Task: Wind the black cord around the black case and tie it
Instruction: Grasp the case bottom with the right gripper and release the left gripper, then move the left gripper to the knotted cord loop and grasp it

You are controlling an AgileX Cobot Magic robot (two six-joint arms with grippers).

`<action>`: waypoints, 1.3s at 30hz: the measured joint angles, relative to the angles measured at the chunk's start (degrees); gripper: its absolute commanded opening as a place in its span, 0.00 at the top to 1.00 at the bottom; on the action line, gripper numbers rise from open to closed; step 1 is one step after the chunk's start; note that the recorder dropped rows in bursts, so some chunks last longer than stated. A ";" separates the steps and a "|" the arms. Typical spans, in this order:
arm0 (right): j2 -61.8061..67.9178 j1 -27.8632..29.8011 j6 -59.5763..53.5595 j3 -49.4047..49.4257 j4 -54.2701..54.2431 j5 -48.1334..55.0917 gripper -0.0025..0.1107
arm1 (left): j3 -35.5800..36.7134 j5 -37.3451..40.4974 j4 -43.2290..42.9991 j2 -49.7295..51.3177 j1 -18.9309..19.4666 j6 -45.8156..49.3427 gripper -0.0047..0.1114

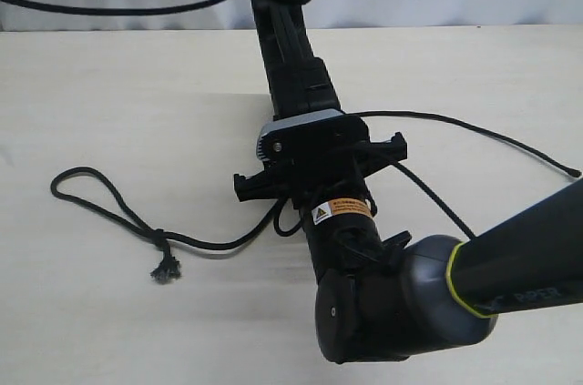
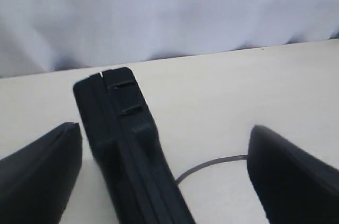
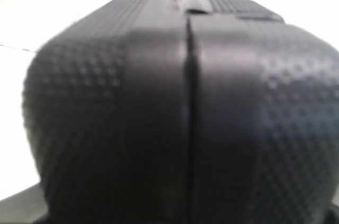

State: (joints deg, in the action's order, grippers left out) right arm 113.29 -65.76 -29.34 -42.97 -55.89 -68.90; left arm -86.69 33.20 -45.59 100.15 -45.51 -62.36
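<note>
Supporting surface: pale wood-grain bench (image 1: 100,94).
Arm: black-and-grey jointed right arm (image 1: 428,294), reaching in from the lower right of the exterior view.
Case: flat matte black case (image 1: 287,57) of ribbed plastic.
Right end: black right gripper (image 1: 314,153) at the case's near end; the case fills its wrist view, so its grip cannot be told.
Left end: black left gripper (image 2: 164,131), fingers spread wide on either side of the case, holding nothing.
Cord: thin braided black cord (image 1: 209,244) lying on the bench, with knotted loop and frayed tuft to the left, plain tip far right and the middle passing under the right gripper.
</note>
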 measured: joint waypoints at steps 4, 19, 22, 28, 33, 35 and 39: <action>0.00 0.00 0.00 0.00 0.00 0.10 0.94 | 0.00 7.04 0.62 -4.12 0.00 12.45 0.29; 0.00 0.00 -1.69 0.00 0.12 0.12 0.94 | 0.37 35.75 27.59 -6.62 15.94 45.63 0.29; 0.00 0.00 -1.79 0.00 0.12 0.12 0.94 | 2.01 36.41 36.12 -6.62 20.28 49.48 0.29; 0.00 0.00 -1.79 0.00 0.12 0.12 0.94 | 9.84 36.59 40.91 -6.62 24.31 50.22 0.29; 0.00 0.00 -1.92 0.00 0.12 0.12 0.94 | 17.52 31.67 45.59 -6.62 24.73 48.32 0.29; 0.00 0.00 -1.92 0.00 0.12 0.12 0.94 | 20.14 28.18 48.59 -6.62 24.82 46.58 0.29; 0.00 0.00 -1.92 0.00 0.12 0.12 0.94 | 25.10 21.47 54.93 -6.62 24.82 44.94 0.29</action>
State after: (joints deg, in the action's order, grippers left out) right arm 113.29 -65.76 -31.26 -42.97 -55.77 -68.79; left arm -61.59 54.68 9.34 93.53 -20.68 -17.42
